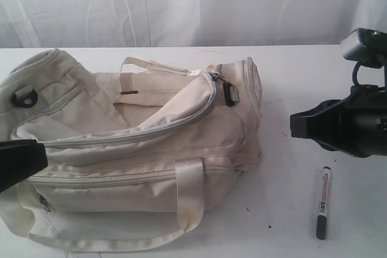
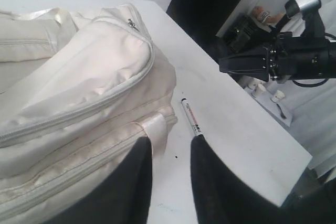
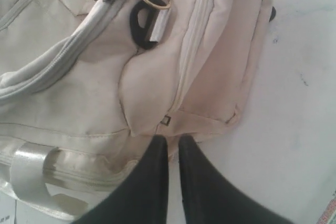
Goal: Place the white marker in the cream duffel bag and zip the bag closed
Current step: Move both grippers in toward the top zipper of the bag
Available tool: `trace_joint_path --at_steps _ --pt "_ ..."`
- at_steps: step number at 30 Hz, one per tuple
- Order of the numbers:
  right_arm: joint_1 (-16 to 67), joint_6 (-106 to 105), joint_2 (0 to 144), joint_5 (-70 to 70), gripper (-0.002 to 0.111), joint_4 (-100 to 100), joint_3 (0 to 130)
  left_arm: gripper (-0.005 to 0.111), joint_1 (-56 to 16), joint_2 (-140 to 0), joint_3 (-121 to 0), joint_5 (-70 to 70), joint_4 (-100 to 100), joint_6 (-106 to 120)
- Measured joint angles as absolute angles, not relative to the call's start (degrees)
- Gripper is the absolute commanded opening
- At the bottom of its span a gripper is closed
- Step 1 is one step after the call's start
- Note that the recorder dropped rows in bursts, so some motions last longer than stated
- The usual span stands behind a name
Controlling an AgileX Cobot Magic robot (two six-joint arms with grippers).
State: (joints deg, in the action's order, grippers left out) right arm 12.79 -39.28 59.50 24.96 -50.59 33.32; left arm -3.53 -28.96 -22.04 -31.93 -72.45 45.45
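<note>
The marker [image 1: 323, 202] lies on the table [image 1: 284, 209] near the bag's [image 1: 151, 143] right end, its long axis crosswise to the bag. My right pincer [image 1: 296, 126], almost together and empty, hangs nearer to it than my left pincer [image 2: 170, 142], which stands apart.

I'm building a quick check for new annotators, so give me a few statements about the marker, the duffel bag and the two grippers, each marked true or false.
1. The white marker lies on the table, outside the cream duffel bag. True.
2. The right gripper is holding the marker. False: nothing is between its fingers, and the marker lies on the table.
3. In the exterior view the marker is to the left of the bag. False: it lies to the right of the bag, on the right arm's side.
4. The left gripper has its jaws apart with nothing between them. True.
</note>
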Motion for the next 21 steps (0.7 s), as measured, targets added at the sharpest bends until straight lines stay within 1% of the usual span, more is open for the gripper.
trace_joint_path --at_steps 4,9,12,21 --pt "12.79 -40.76 59.6 23.07 0.01 -50.59 33.32 0.032 -5.19 -32.23 -23.17 -32.94 -76.1 49.65" --pt "12.79 -41.45 61.79 22.09 0.023 -51.3 33.44 0.032 -7.78 -38.38 -24.88 -35.17 -80.13 54.41" --pt "12.79 -41.55 64.08 22.32 0.029 -51.51 33.44 0.032 -9.28 -42.09 -25.29 -35.57 -83.04 59.05" --pt "12.79 -42.25 68.79 23.89 0.03 -51.65 36.97 0.032 -14.99 -53.82 -27.41 -35.34 -96.69 75.03"
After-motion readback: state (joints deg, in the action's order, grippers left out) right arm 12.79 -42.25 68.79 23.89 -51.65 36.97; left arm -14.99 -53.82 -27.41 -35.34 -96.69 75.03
